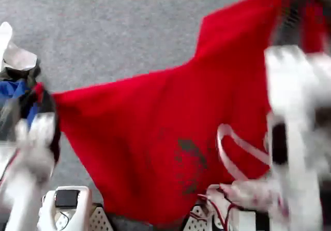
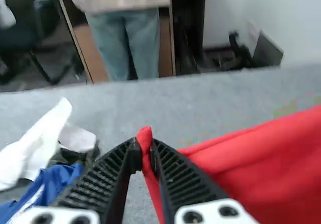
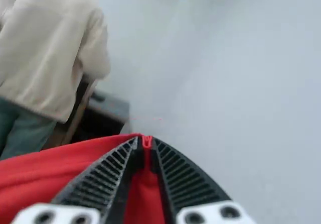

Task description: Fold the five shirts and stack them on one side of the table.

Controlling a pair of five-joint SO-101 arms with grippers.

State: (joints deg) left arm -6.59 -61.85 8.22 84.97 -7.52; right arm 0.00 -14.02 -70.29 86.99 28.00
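Grey table (image 1: 129, 29), red shirt (image 1: 155, 132) stretched in the air over it.
Red shirt hangs spread between my arms: left jaws pinched tight on one corner, right jaws pinched tight on another. White and blue shirts (image 1: 16, 60) heaped at the table edge beside my left arm.

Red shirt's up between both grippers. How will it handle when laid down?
Floppy: the red shirt sags between the left gripper and right gripper. Probably light, since small pinches hold it. It may bunch when lowered.
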